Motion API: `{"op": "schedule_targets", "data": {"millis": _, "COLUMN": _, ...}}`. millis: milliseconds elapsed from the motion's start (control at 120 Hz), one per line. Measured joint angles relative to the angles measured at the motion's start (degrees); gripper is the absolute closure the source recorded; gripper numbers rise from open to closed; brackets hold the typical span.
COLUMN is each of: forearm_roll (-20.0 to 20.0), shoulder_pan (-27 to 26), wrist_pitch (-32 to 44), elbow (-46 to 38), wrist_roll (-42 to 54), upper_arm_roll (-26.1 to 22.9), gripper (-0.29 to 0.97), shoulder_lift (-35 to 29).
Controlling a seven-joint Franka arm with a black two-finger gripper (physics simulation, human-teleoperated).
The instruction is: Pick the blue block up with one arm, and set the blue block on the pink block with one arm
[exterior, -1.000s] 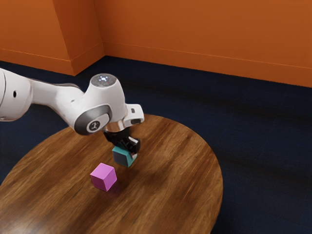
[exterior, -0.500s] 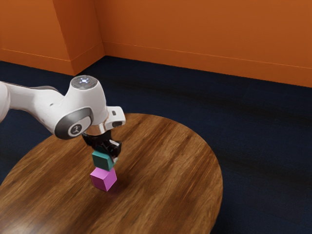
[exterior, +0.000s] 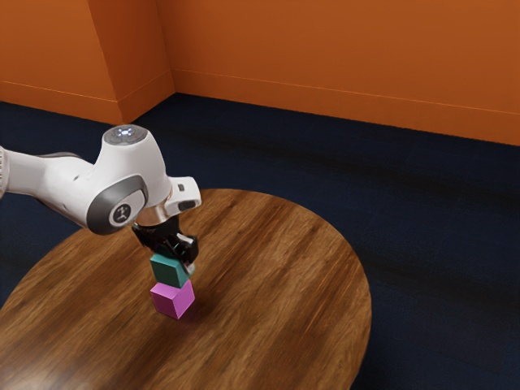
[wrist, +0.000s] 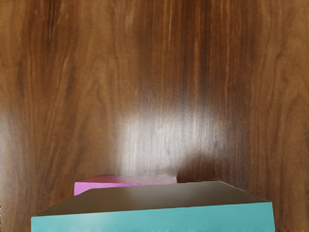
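The blue block point(exterior: 169, 271), teal in colour, hangs directly over the pink block point(exterior: 172, 298) near the middle of the round wooden table point(exterior: 276, 268). Its underside looks to be touching or just above the pink block's top. My black gripper point(exterior: 169, 253) is shut on the blue block, fingers at its sides. In the wrist view the blue block point(wrist: 154, 208) lies close under my hand, and a strip of the pink block point(wrist: 120, 182) peeks out from behind it.
The table's edge curves round on the exterior view's right, with dark blue floor point(exterior: 422, 211) beyond. Orange walls point(exterior: 325, 49) stand behind. My white arm point(exterior: 73, 187) reaches in from the exterior view's left.
My hand carried the blue block toward the exterior view's left and lowered it over the pink block. In the last half second it shifted slightly further left and down.
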Motion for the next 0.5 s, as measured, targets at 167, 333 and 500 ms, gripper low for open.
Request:
{"op": "schedule_targets", "data": {"millis": 167, "forearm_roll": -0.59, "shoulder_pan": -0.01, "wrist_pitch": -1.19, "elbow": -0.41, "wrist_roll": 3.19, "upper_arm_roll": 0.08, "gripper": 0.32, "shoulder_lift": -0.51}}
{"op": "schedule_targets", "data": {"millis": 333, "forearm_roll": -1.18, "shoulder_pan": 0.01, "wrist_pitch": -1.73, "elbow": -1.53, "wrist_roll": 5.63, "upper_arm_roll": 0.17, "gripper": 0.32, "shoulder_lift": -1.59}}
{"op": "schedule_targets", "data": {"millis": 500, "forearm_roll": -1.64, "shoulder_pan": 0.01, "wrist_pitch": -1.93, "elbow": -1.59, "wrist_roll": 7.49, "upper_arm_roll": 0.18, "gripper": 0.32, "shoulder_lift": -1.70}}
